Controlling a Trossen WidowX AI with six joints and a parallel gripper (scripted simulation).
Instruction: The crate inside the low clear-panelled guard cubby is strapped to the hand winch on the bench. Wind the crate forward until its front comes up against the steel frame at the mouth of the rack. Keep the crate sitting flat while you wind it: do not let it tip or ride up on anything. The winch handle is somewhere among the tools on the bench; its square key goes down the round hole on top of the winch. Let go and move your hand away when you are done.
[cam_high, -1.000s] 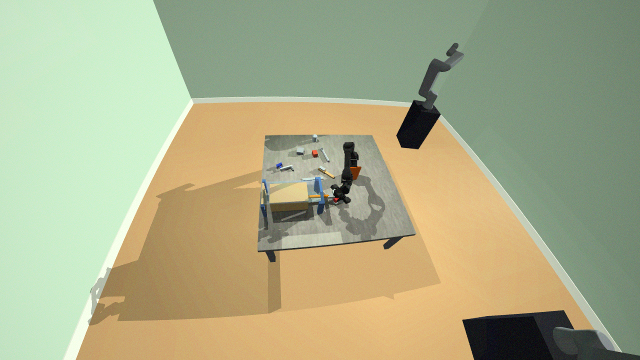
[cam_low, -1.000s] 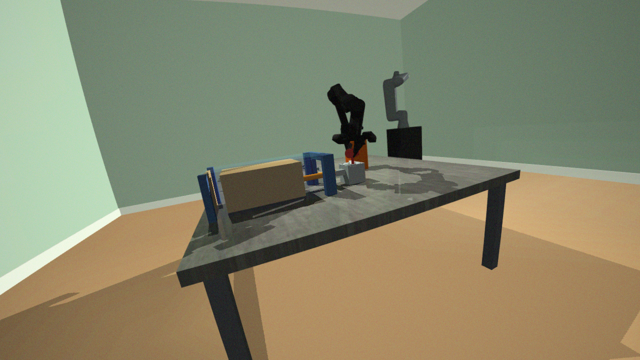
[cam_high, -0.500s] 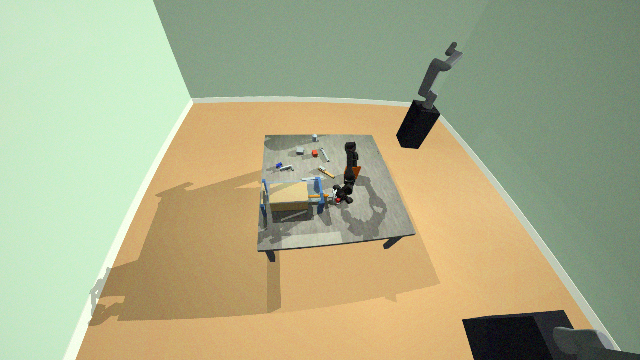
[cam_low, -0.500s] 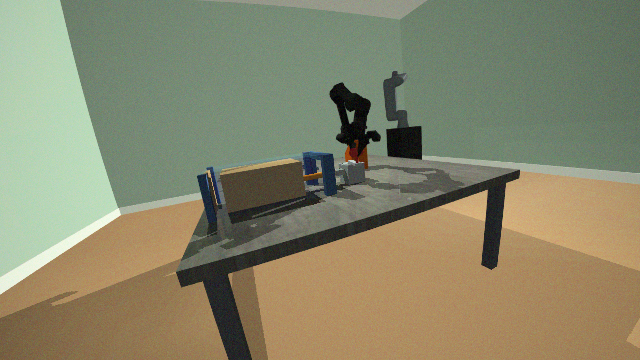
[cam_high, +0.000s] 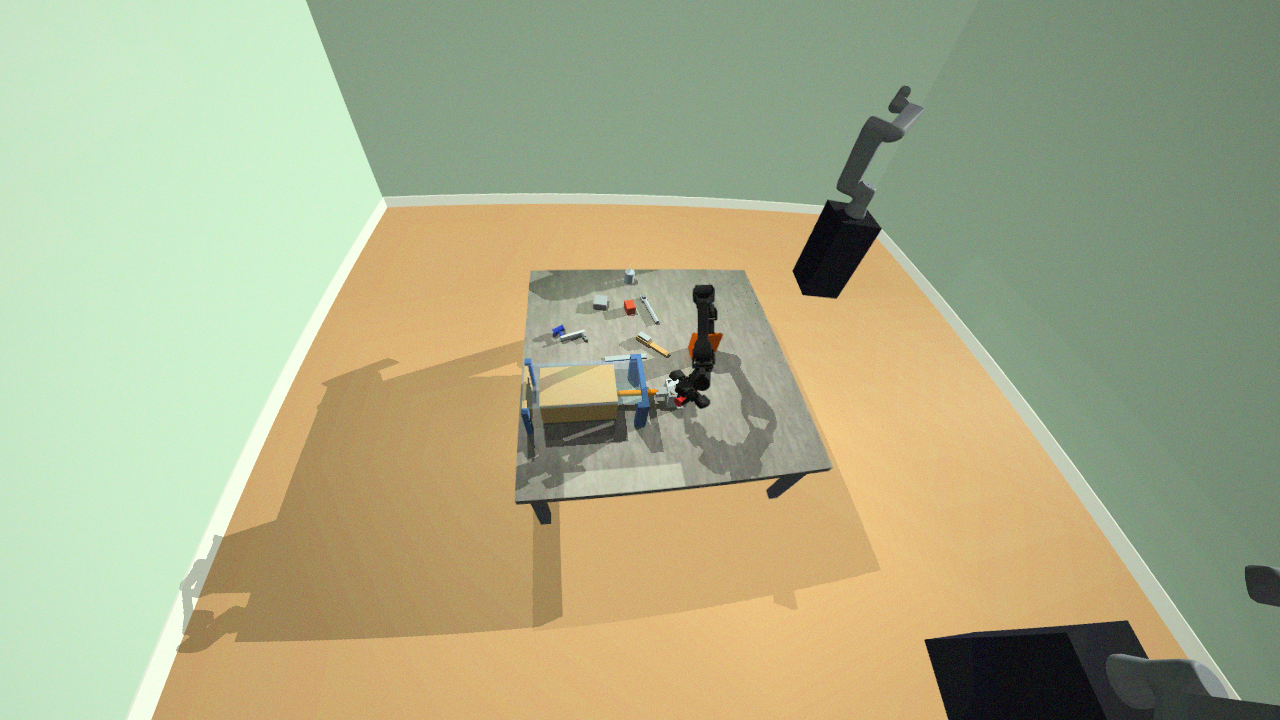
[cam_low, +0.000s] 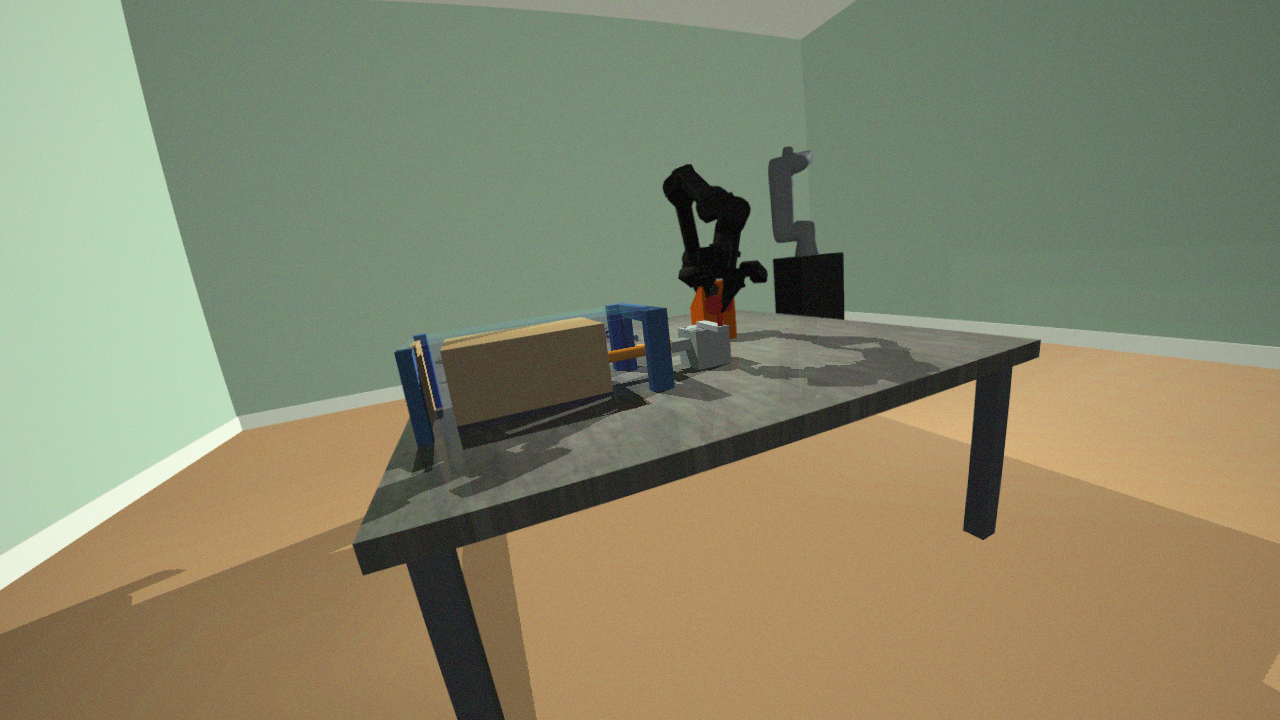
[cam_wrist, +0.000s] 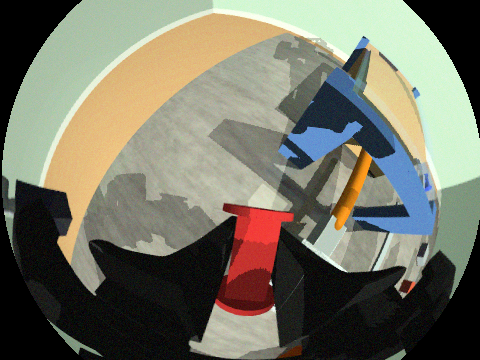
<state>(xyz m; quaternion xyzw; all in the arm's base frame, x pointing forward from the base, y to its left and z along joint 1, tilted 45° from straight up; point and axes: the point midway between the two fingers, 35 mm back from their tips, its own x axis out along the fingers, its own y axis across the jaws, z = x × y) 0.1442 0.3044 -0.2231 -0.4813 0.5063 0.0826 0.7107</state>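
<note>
My gripper (cam_high: 682, 400) (cam_low: 716, 302) (cam_wrist: 252, 224) is shut on the red grip of the winch handle, above the grey-white winch (cam_high: 670, 388) (cam_low: 709, 349). The fingers hide much of the handle, and the key and round hole cannot be seen. The tan crate (cam_high: 577, 386) (cam_low: 528, 368) (cam_wrist: 387, 75) sits flat inside the clear-panelled cubby. An orange strap (cam_high: 631, 392) (cam_low: 625, 354) (cam_wrist: 353, 187) runs from its front to the winch. A gap shows between the crate's front and the blue frame (cam_high: 641, 413) (cam_low: 660, 351) (cam_wrist: 417, 182) at the mouth.
A wooden-handled tool (cam_high: 656, 346), a wrench (cam_high: 650, 309), a red block (cam_high: 630, 307), a grey block (cam_high: 600, 302), a cup (cam_high: 629, 276) and a grey tool (cam_high: 572, 336) lie on the bench's far side. A flat bar (cam_high: 617, 358) lies beside the cubby. The orange arm mount (cam_high: 713, 342) is near the winch.
</note>
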